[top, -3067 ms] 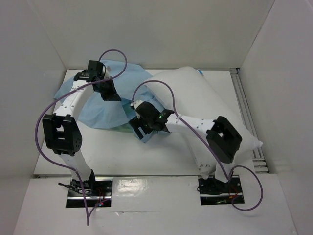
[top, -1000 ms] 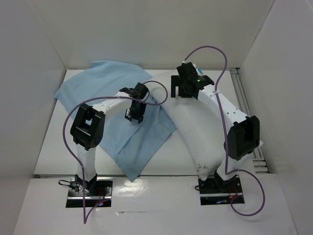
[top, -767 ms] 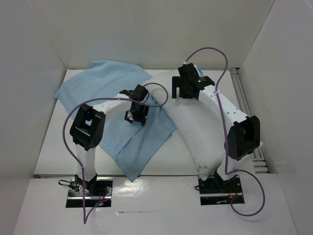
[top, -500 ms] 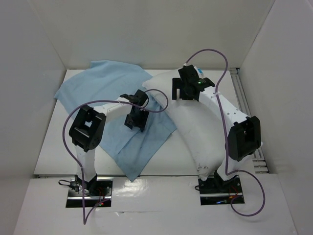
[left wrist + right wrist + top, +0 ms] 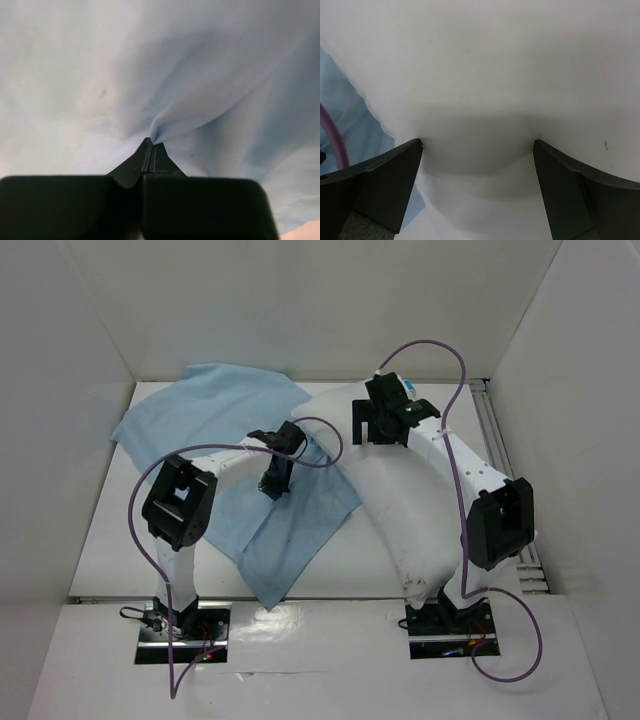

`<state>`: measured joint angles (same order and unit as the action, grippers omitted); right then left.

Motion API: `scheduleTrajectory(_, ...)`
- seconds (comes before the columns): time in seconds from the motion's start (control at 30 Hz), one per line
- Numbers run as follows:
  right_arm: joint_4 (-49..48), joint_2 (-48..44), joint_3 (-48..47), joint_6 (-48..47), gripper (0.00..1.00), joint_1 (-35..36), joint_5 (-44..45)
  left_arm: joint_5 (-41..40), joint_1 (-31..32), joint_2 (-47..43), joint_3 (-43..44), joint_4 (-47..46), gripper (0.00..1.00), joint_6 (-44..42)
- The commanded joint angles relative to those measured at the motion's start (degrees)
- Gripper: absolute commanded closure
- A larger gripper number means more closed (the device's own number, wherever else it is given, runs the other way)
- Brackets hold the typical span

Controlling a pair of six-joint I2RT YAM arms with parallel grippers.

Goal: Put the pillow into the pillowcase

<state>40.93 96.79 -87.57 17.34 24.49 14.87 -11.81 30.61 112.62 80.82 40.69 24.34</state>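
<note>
The thin, floppy light-blue fabric pillowcase (image 5: 210, 430) lies spread flat over the left and middle of the white tabletop (image 5: 120, 550), reaching from the far left corner down to a point near the near edge. It holds nothing: the large plump white cushion, the pillow (image 5: 400, 500), lies wholly outside it on the right half of the tabletop, running from the far edge at the middle to the near right corner, with its left border resting over the right border of the blue cloth. The left gripper (image 5: 273, 483) is down on the middle of the pillowcase, just left of the pillow's border; the left wrist view shows its black fingers pressed together on a small raised peak of the blue fabric (image 5: 200, 75) at their tips (image 5: 151, 145). The right gripper (image 5: 367, 425) sits on the far end of the pillow, its fingers spread wide with both tips against the white fabric (image 5: 495, 65), which dips slightly between them (image 5: 477, 145).
</note>
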Motion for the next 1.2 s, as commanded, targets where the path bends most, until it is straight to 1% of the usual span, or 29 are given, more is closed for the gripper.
scheduleTrajectory(0.0, 2.8, -2.0, -2.0, -1.5, 0.0, -0.5, 0.2, -3.1, -0.5, -1.5, 3.8, 0.5, 1.0, 0.9)
scheduleTrajectory(0.03, 4.3, -2.0, -2.7, -1.5, 0.0, -0.5, 1.5, -2.3, -0.5, -1.5, 3.8, 1.2, 1.0, 0.9)
scheduleTrajectory(0.17, 4.9, -0.7, -6.0, -1.5, 0.0, -0.5, 1.0, 2.0, -2.3, -4.2, 5.3, 2.6, 1.0, 0.9)
scheduleTrajectory(0.2, 4.9, -0.7, -6.7, -1.5, 0.0, 0.0, 1.0, 4.7, -2.3, -5.9, 5.8, 2.6, 1.0, 0.9)
scheduleTrajectory(0.27, 3.8, 2.1, -9.1, -1.5, 0.0, 0.9, -0.4, 8.8, -4.3, -6.6, 6.6, 3.3, 1.0, 0.4)
scheduleTrajectory(0.3, 3.8, 3.0, -9.7, -1.5, 0.0, 0.9, -0.4, 9.9, -4.3, -7.4, 7.4, 3.3, 1.0, 0.4)
scheduleTrajectory(0.47, -3.3, 10.1, -9.1, -0.1, 0.0, 1.6, -1.7, 10.5, -6.2, -8.5, 8.1, 5.5, 1.0, -0.2)
scheduleTrajectory(0.5, -4.2, 11.0, -8.2, 0.7, 0.06, 1.6, -1.0, 10.5, -6.2, -9.2, 8.1, 5.5, 1.0, -0.2)
scheduleTrajectory(0.53, -5.2, 11.7, -7.6, 0.7, 0.25, 1.6, -1.0, 11.5, -6.7, -9.2, 8.1, 5.5, 1.0, -0.2)
scheduleTrajectory(0.57, -6.2, 12.3, -7.0, 1.4, 0.59, 1.0, 0.1, 12.2, -7.3, -9.9, 8.1, 5.5, 1.0, -0.2)
scheduleTrajectory(0.6, -6.7, 12.3, -7.0, 1.9, 1.0, 0.5, 0.2, 12.8, -7.3, -9.9, 8.1, 5.5, 1.0, -0.2)
scheduleTrajectory(0.67, -7.3, 10.5, -7.0, 1.0, 1.0, -0.9, -1.9, 15.1, -7.9, -11.0, 8.8, 5.5, 1.0, -0.2)
scheduleTrajectory(0.77, -8.7, 3.1, -6.2, -2.1, 1.0, -4.5, -12.3, 17.5, -9.3, -11.0, 9.9, 5.5, 1.0, -0.2)
scheduleTrajectory(0.8, -9.4, -1.3, -5.4, -3.3, 1.0, -5.1, -16.5, 18.1, -10.9, -11.0, 9.9, 6.2, 1.0, -0.2)
scheduleTrajectory(0.87, -7.5, -5.2, -5.4, -6.4, 1.0, -6.2, -20.0, 20.5, -12.3, -11.0, 10.4, 6.7, 1.0, 0.4)
scheduleTrajectory(0.9, -5.4, -8.7, -4.0, -7.5, 1.0, -6.8, -23.3, 21.3, -13.7, -11.0, 10.4, 6.7, 1.0, 0.9)
scheduleTrajectory(0.97, -3.5, -12.2, -2.1, -9.9, 1.0, -6.8, -26.3, 23.9, -15.2, -11.0, 10.4, 6.2, 1.0, 1.4)
scheduleTrajectory(1.0, -2.8, -14.0, -0.9, -10.7, 1.0, -6.8, -28.2, 23.9, -15.8, -11.0, 10.4, 6.2, 1.0, 1.9)
scheduleTrajectory(1.03, -2.2, -17.6, 1.8, -11.6, 1.0, -6.8, -32.9, 25.0, -17.0, -10.5, 10.4, 6.2, 1.0, 1.9)
scheduleTrajectory(1.1, -0.9, -20.9, 5.1, -14.3, 1.0, -6.8, -37.5, 26.7, -18.0, -10.5, 11.0, 5.5, 1.0, 2.5)
scheduleTrajectory(1.17, 2.0, -24.7, 8.5, -16.1, 1.0, -6.8, -44.6, 28.6, -19.6, -9.3, 11.8, 5.5, 1.0, 3.0)
